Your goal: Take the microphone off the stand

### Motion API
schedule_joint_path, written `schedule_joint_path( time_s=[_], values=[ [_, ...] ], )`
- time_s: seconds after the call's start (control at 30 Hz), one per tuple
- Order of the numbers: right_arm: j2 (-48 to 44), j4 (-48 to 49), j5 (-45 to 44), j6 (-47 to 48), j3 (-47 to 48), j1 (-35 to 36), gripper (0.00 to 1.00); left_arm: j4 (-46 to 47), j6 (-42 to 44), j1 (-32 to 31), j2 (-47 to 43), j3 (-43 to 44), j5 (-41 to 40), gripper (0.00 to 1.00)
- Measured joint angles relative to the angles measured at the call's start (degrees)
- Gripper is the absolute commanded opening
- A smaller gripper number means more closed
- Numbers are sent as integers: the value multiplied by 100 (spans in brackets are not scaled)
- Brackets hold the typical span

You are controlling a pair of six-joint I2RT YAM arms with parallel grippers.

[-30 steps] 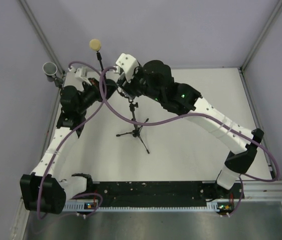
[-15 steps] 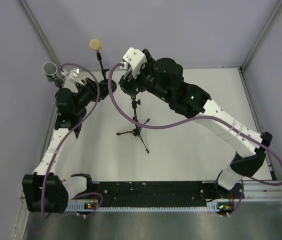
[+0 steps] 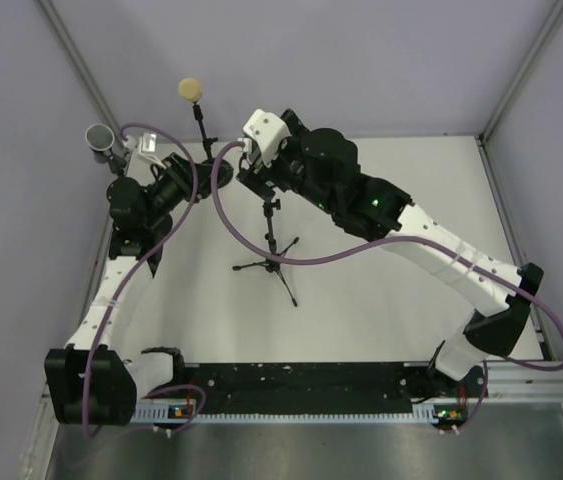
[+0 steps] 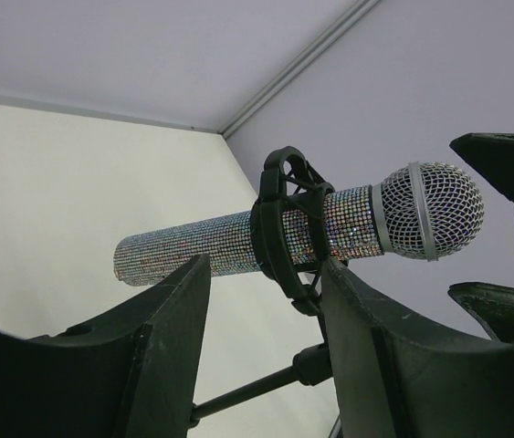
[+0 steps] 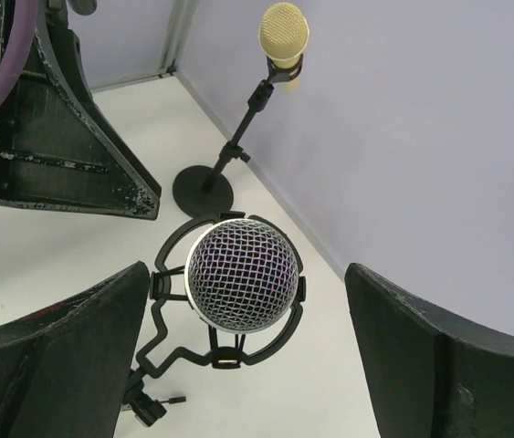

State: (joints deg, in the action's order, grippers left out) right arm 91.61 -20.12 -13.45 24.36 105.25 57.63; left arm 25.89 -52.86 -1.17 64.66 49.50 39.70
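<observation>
Your left arm (image 3: 111, 290) runs from its base up the left edge of the table (image 3: 361, 320), bends at the elbow near the far-left corner and turns its wrist right, toward the stand (image 3: 273, 232). Your right arm (image 3: 431, 255) stretches diagonally from the near-right corner across the table to the same spot, its wrist nearly level at the top of the stand. From above, the two wrists meet head-on there and hide the microphone.

The microphone (image 4: 225, 242) sits in the stand's black clip (image 4: 279, 228), lying nearly level, glittering silver body to one side and mesh head to the other. The tripod stand is upright near the middle of the table, towards the far side.

Your left gripper (image 4: 264, 265) has its fingers spread. They come up from below on either side of the clip, and nothing is pinched between them. Whether a fingertip brushes the microphone's body is hard to tell from this angle.

Your right gripper (image 5: 247, 269) faces the mesh head end-on with its fingers wide apart, one on each side of the head, with clear space between them and the mesh.

A second microphone (image 5: 284, 32) with a yellow foam head stands on a round-based stand by the far wall.
</observation>
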Motion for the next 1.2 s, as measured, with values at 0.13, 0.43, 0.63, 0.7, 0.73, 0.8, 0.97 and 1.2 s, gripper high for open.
schedule_joint_path(
  time_s=[0.13,0.43,0.63,0.7,0.73,0.8,0.97,1.2],
  values=[
    [4,85,-28,9,0,-2,86,68,-105,-24,59,15,85,57],
    [92,116,-70,11,0,-2,81,61,-125,-365,544,378,256,48],
    [92,129,-68,11,-2,-2,79,50,-127,-417,612,407,295,41],
    [92,131,-66,11,-2,-2,79,52,-125,-417,612,407,295,38],
    [92,131,-66,11,-4,-2,79,50,-125,-417,612,407,293,36],
    [92,140,-66,9,-28,-2,78,48,-127,-417,612,407,293,32],
    [140,170,-66,9,-61,-2,72,44,-116,-420,612,407,291,24],
    [278,173,-66,-28,-61,-4,49,39,-170,-420,612,409,284,17]
  ],
)
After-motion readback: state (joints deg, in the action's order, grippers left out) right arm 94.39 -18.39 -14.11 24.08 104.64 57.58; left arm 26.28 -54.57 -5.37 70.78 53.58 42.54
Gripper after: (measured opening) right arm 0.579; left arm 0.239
